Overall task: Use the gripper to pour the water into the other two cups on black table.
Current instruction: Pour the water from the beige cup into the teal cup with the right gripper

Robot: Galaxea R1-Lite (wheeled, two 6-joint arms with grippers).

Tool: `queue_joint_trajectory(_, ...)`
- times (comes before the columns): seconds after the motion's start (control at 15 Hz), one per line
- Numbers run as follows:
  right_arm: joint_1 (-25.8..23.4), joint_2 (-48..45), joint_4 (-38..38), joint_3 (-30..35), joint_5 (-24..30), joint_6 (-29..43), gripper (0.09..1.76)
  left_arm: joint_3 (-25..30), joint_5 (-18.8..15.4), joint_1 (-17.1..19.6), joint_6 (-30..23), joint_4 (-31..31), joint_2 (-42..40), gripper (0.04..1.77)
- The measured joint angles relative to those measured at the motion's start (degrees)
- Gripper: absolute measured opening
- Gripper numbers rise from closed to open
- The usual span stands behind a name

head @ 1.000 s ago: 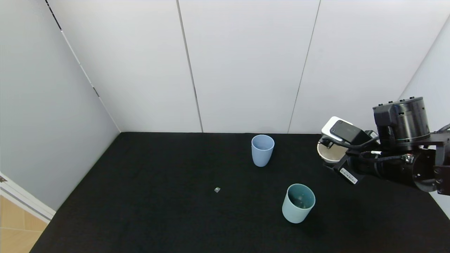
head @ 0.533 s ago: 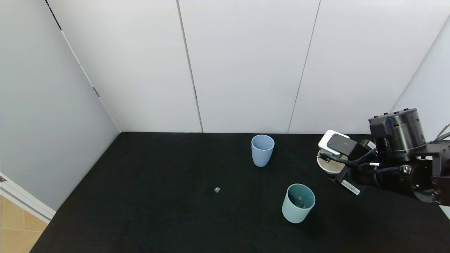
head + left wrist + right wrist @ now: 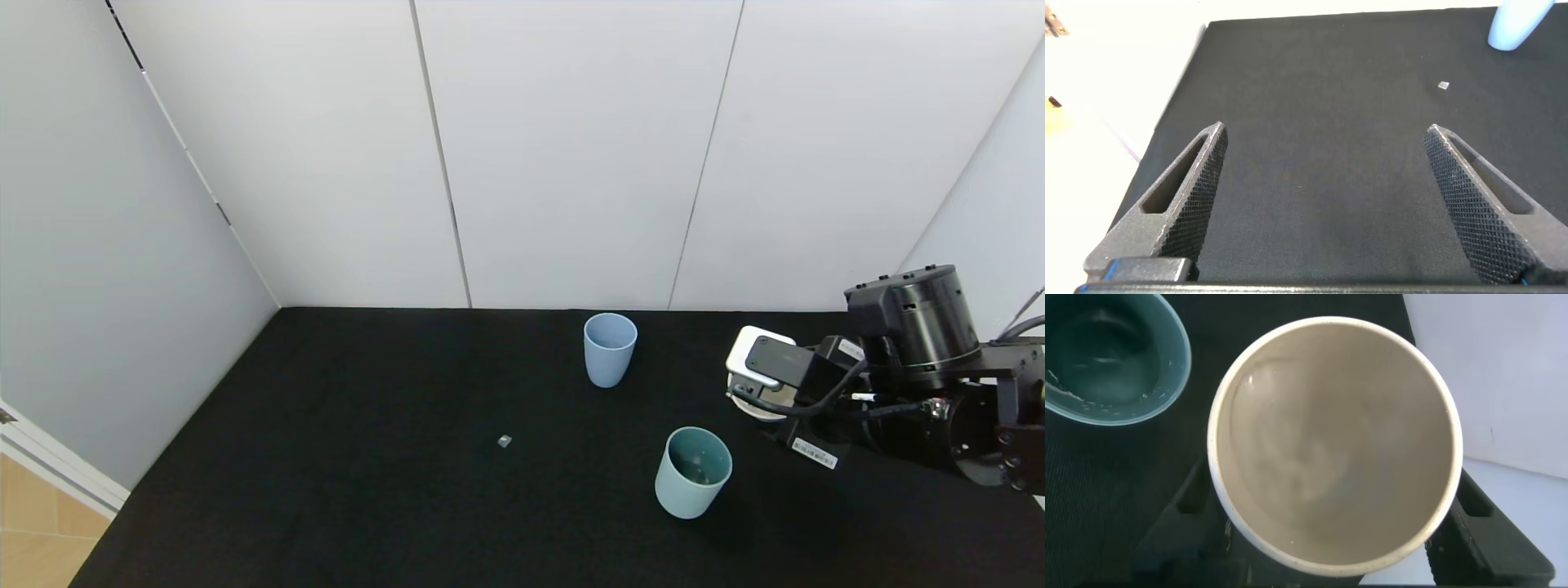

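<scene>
My right gripper (image 3: 763, 394) is at the right of the black table (image 3: 367, 490), shut on the cream-beige cup (image 3: 758, 403), which it holds upright and low over the table. In the right wrist view the cup (image 3: 1335, 441) sits between the two black fingers (image 3: 1180, 531); its inside looks wet, and I cannot make out any water. The teal cup (image 3: 692, 472) stands just left and in front of it and also shows in the right wrist view (image 3: 1110, 359) with droplets inside. The periwinkle cup (image 3: 610, 349) stands farther back. My left gripper (image 3: 1323, 135) is open and empty over bare table.
A tiny grey speck (image 3: 504, 441) lies on the table left of the cups. White wall panels close the back and both sides. The table's left edge drops to a wooden floor (image 3: 33, 531). The periwinkle cup also shows far off in the left wrist view (image 3: 1519, 20).
My right gripper has come down and slightly left with the cream cup, closer to the table. The two other cups and the left gripper have not moved.
</scene>
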Motion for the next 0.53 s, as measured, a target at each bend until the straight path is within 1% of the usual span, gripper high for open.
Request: queue_joint_trajectory(0.53, 2.0, 1.8, 0.3, -0.1, -0.4, -3.4, 1.28, 0.0, 0.0, 0.0, 0.0, 0.0, 0.0, 1.72)
